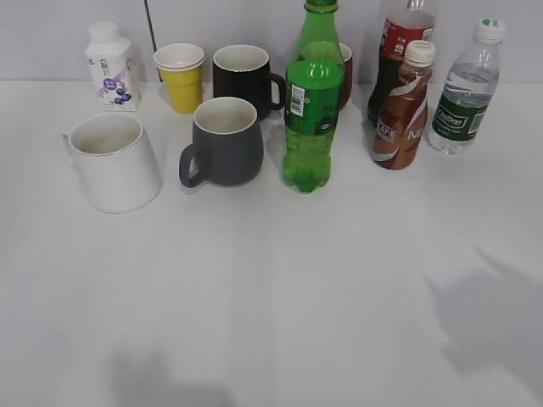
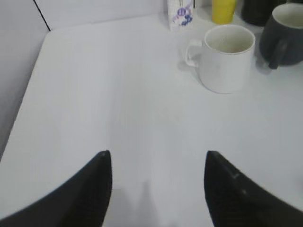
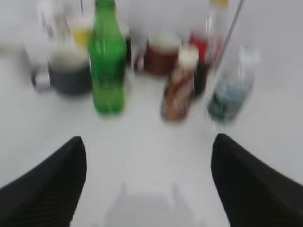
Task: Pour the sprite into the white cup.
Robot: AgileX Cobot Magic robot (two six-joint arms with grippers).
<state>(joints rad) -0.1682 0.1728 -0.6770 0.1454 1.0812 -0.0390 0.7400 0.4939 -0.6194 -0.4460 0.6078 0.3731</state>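
The sprite [image 1: 312,110], a tall green bottle with a barcode patch on its label, stands upright mid-table; it also shows blurred in the right wrist view [image 3: 108,61]. The white cup [image 1: 113,161] stands at the left, handle to the left, and shows in the left wrist view [image 2: 226,57]. My left gripper [image 2: 157,158] is open and empty over bare table, well short of the cup. My right gripper [image 3: 148,144] is open and empty, short of the bottles. Neither gripper shows in the exterior view.
A dark grey mug [image 1: 222,142], a black mug [image 1: 244,78], a yellow cup [image 1: 181,76] and a small white carton [image 1: 112,66] stand behind and between. A brown drink bottle [image 1: 405,108], a cola bottle [image 1: 397,51] and a clear water bottle [image 1: 465,89] stand at the right.
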